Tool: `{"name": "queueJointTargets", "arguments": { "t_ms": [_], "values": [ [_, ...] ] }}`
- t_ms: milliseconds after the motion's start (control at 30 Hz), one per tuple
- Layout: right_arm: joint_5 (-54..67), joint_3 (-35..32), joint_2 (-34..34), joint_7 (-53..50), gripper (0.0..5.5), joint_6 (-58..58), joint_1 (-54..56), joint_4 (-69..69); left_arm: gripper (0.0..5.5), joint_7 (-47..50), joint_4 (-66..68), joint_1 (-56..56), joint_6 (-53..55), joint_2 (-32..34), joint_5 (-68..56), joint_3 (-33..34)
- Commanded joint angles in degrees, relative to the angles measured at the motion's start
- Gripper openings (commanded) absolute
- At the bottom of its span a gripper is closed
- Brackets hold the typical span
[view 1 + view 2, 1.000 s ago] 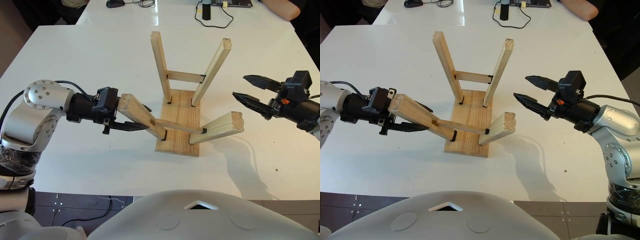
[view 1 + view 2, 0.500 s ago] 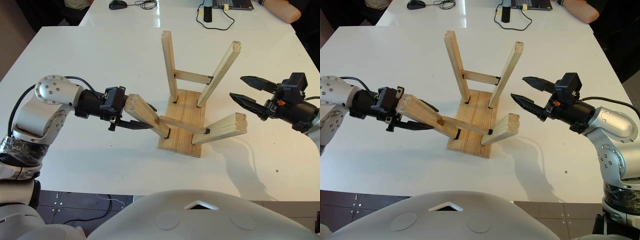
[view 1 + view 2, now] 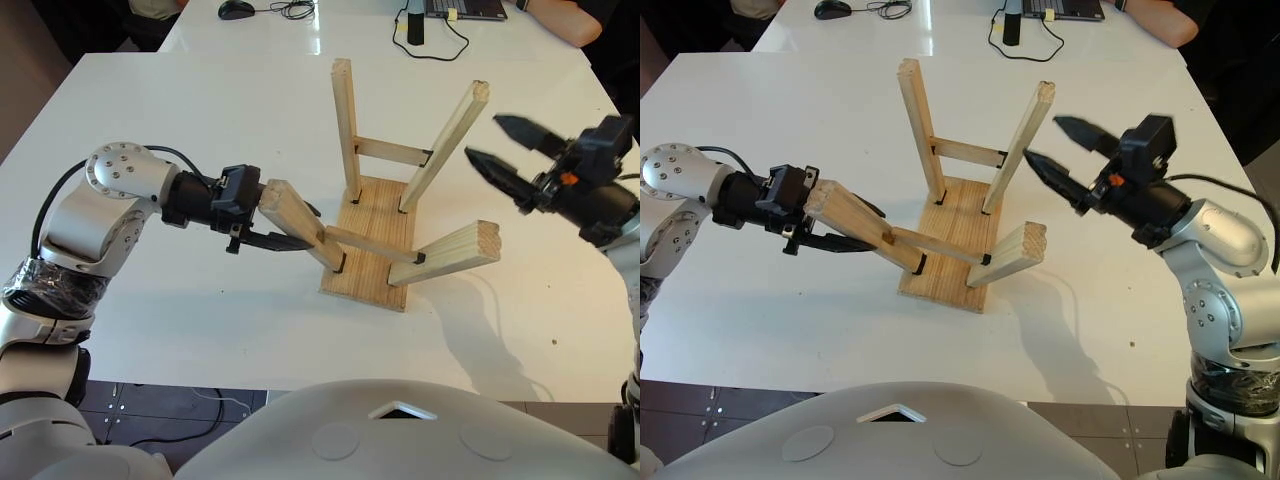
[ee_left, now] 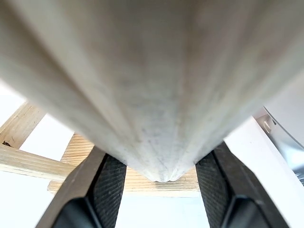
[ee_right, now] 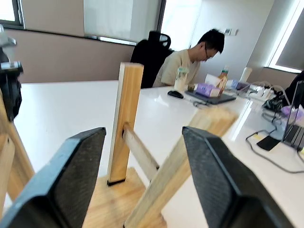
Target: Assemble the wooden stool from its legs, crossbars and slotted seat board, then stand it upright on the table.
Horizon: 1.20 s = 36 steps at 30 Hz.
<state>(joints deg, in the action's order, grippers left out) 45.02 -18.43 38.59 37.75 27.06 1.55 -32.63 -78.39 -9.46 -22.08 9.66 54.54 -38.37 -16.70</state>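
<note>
Slotted wooden seat board (image 3: pixel 366 276): honey tan, fine straight grain lines.
Square-cut wooden legs (image 3: pixel 346 130): pale cream-tan, faint grain.
Small joint fittings (image 3: pixel 421 257): black.
Glossy desk (image 3: pixel 180 110): white.
Left pincer (image 3: pixel 300 228): black.
Right pincer (image 3: pixel 483 137): black, an orange spot behind the fingers.

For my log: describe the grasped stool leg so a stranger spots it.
On the white table lies the seat board with four legs. The far legs stand upright, the near legs lean; it is the leaning leg in the left end effector.
</note>
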Motion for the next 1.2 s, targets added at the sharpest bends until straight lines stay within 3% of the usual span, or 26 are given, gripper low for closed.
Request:
{"name": "queueJointTargets", "arguments": {
  "t_ms": [33, 167, 333, 500, 700, 933, 1200],
  "values": [
    [20.1, -5.7, 2.5, -6.2, 2.95, 3.5, 4.2, -11.8, 2.02, 4.3, 3.7, 7.8, 6.9, 0.6, 13.7, -8.5],
    [17.1, -4.5, 6.0, -4.5, 2.95, 4.8, -2.0, -17.0, 2.02, 6.2, 2.7, 8.6, 7.5, 0.6, 13.1, -7.8],
    [10.9, 0.5, 5.7, -6.5, 2.95, 4.4, -4.8, -18.8, 2.02, 9.3, -0.6, 10.5, 9.0, 1.3, 11.6, -6.9],
    [-3.6, 8.1, 6.0, -5.5, 2.95, 1.1, -8.2, -13.8, 2.02, 11.7, -2.0, 10.1, 10.2, 1.1, 11.3, -7.1],
    [-10.9, 10.8, 5.8, -3.2, 2.95, -3.6, -10.6, -6.7, 2.02, 14.3, -2.3, 9.2, 12.0, 0.7, 11.6, -7.6],
    [-18.6, 13.9, 6.6, -2.9, 2.95, -7.9, -10.3, 0.9, 2.02, 15.5, 3.0, 5.4, 12.9, -1.5, 14.9, -10.7],
    [-19.6, 16.1, 5.3, -3.0, 2.95, -10.0, -7.5, 3.1, 2.02, 14.8, 7.2, 2.4, 12.1, -4.3, 19.6, -16.6]
  ]
}}
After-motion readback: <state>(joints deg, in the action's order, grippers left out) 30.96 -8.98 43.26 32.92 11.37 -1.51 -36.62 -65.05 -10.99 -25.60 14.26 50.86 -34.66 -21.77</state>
